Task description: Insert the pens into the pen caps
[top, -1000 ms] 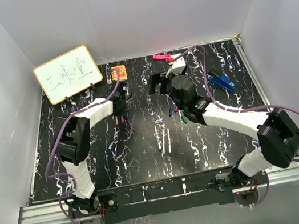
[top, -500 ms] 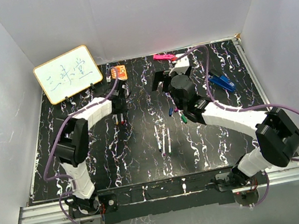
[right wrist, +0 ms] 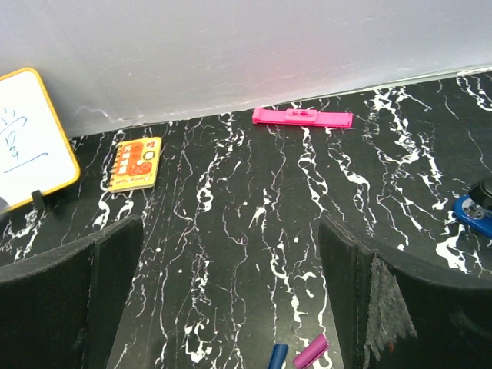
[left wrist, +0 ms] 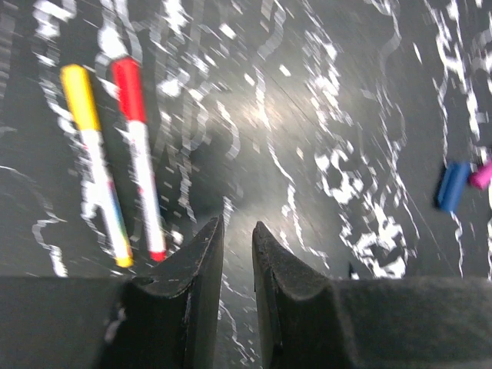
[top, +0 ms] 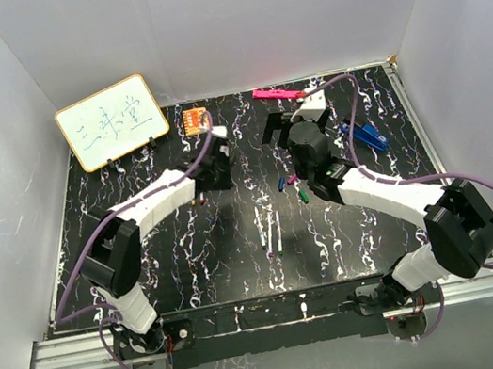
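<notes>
In the left wrist view a yellow-capped pen (left wrist: 92, 169) and a red-capped pen (left wrist: 142, 165) lie side by side on the black marbled table, left of my left gripper (left wrist: 238, 223). Its jaws stand a narrow gap apart with nothing between them. A blue cap (left wrist: 452, 186) and a purple cap (left wrist: 483, 175) lie far right. My right gripper (right wrist: 231, 227) is wide open and empty, above and just behind the blue cap (right wrist: 277, 355) and purple cap (right wrist: 309, 351). From above, three uncapped white pens (top: 270, 228) and a green cap (top: 304, 195) lie mid-table.
A flat pink strip (right wrist: 302, 118) lies along the back wall. An orange notebook (right wrist: 134, 162) and a framed whiteboard (top: 111, 122) stand at the back left. A blue clip-like object (top: 367, 135) sits at the right. White walls enclose the table.
My left arm has swung right, away from the yellow and red capped pens, toward mid-table. My right gripper has shifted a little right and back.
</notes>
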